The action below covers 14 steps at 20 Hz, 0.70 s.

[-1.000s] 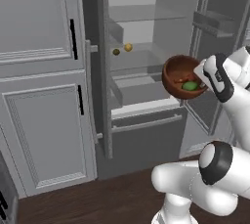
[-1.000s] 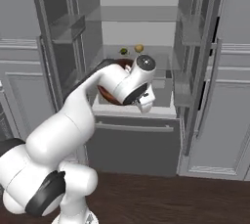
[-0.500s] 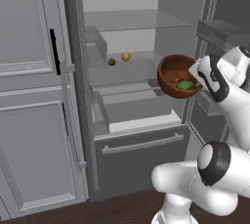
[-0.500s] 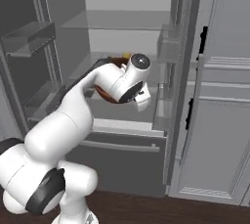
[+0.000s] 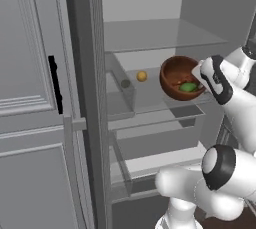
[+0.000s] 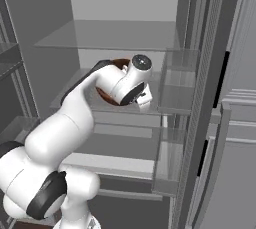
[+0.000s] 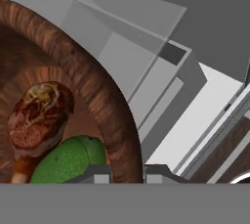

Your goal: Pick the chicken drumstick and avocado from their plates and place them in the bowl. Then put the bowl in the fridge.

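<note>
One relation governs the coming move: the bowl (image 5: 181, 77) hangs just above the front edge of the fridge's glass shelf (image 5: 150, 104), inside the open fridge (image 5: 145, 28), so it must travel inward and down to rest there. The fingers (image 7: 127, 173) straddle the bowl's rim, one tip inside and one outside, pinching it. The drumstick (image 7: 40, 118) and avocado (image 7: 68, 162) lie together in the bowl, touching. A small orange ball (image 5: 142, 76) sits further back on the shelf. Compared with half a second ago, the base has driven closer, and the bowl is now framed by the fridge's interior.
</note>
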Motion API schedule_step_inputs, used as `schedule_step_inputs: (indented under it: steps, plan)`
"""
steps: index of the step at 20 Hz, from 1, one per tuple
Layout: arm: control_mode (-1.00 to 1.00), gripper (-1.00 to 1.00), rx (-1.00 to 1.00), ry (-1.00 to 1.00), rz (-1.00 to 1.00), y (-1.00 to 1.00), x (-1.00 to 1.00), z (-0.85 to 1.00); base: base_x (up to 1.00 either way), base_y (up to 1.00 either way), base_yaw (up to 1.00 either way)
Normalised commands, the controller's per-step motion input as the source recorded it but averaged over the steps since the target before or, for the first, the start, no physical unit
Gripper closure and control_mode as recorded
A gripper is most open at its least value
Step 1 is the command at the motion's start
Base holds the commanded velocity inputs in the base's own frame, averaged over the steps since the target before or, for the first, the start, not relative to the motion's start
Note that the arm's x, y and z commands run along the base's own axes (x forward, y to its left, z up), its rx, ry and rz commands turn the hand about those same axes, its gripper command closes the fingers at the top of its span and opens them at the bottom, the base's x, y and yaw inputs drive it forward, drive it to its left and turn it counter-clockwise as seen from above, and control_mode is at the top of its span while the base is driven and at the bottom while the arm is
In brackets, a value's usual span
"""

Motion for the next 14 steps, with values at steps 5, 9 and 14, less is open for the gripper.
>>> schedule_step_inputs:
  steps: [5, 9, 14]
  plan:
    - [-1.0, 1.0, 0.0, 0.12, 0.0, 0.34, 0.0, 0.33, 0.05, 0.04, 0.0]
    - [-1.0, 1.0, 0.0, 0.06, 0.0, 0.35, -0.26, 0.89, 0.0, 0.0, 0.0]
    - [-1.0, 1.0, 0.01, -0.08, 0.0, 0.1, -0.45, 0.55, 0.0, 0.0, 0.0]
